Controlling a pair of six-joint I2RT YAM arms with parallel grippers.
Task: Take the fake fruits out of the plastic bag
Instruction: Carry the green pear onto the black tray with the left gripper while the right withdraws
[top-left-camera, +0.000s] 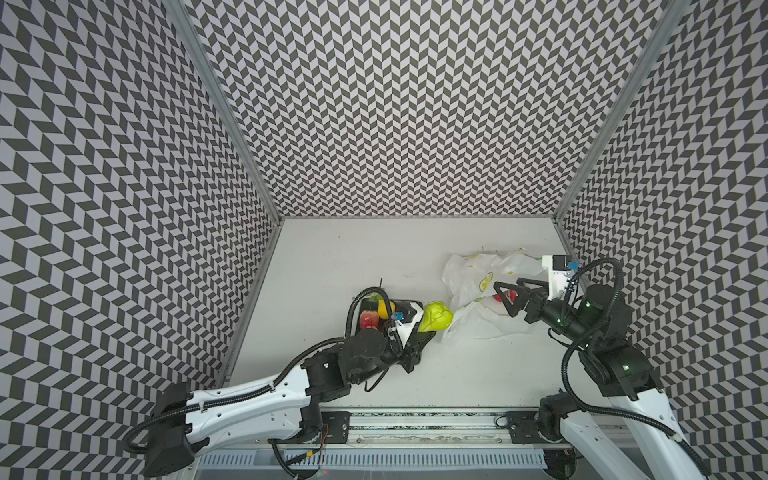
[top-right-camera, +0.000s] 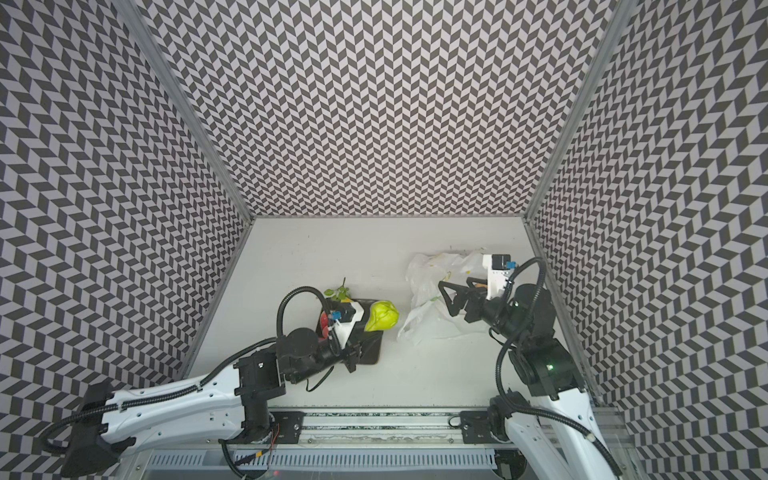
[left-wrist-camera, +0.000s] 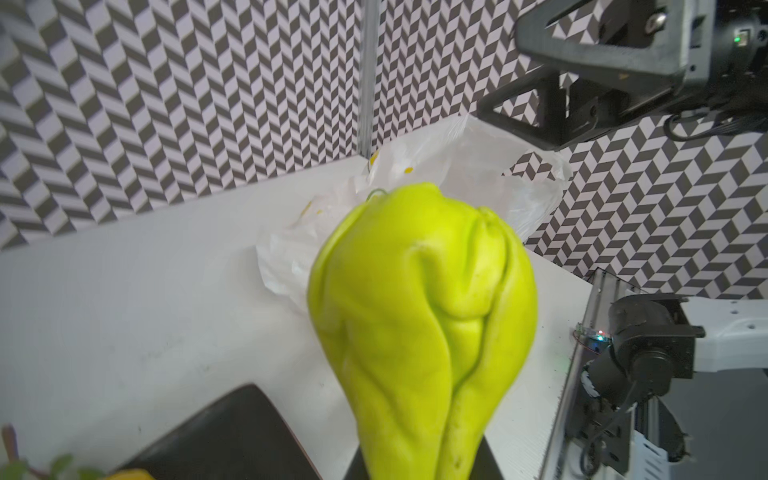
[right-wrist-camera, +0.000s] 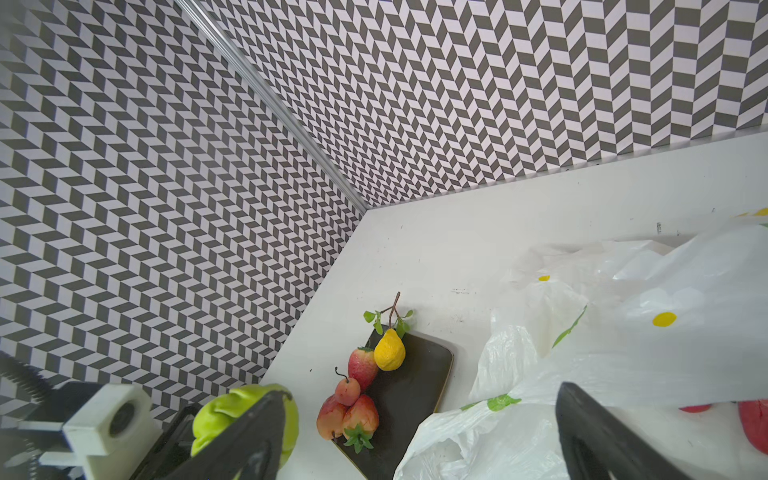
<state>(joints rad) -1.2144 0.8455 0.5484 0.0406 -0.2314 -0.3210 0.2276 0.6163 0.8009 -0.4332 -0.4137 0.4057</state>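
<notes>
Left gripper (top-left-camera: 419, 332): jaws clenched on the narrow end of the green chayote (top-left-camera: 435, 316); the fat end points toward the bag (top-left-camera: 478, 274); the left wrist view is mostly filled by the chayote, its skin creased and dented.

The chayote sits between the plate (right-wrist-camera: 419, 374) and the bag in both top views, just beside the plate's edge; whether it touches the table (top-left-camera: 353, 257) I cannot tell.

Right gripper (top-left-camera: 501, 300): jaws spread wide, nothing between them; it hangs over the crumpled bag near its mouth; contact with the plastic cannot be told.

The bag lies on the right of the table, close to the side wall, with one loop handle trailing toward the chayote; a red fruit (right-wrist-camera: 754, 424) shows under the plastic at the opening, and in a top view it peeks out between the right jaws.

On the dark plate, left of centre: a lemon (right-wrist-camera: 389, 349) with a leafy twig (right-wrist-camera: 390, 311) reaching off the far rim onto the table; a strawberry (right-wrist-camera: 362, 368) touching the lemon; a small peach (right-wrist-camera: 347, 390); a red-yellow fruit (right-wrist-camera: 330, 419) and a second strawberry (right-wrist-camera: 362, 417) pressed together at the near corner; the left arm covers most of the plate in both top views.
</notes>
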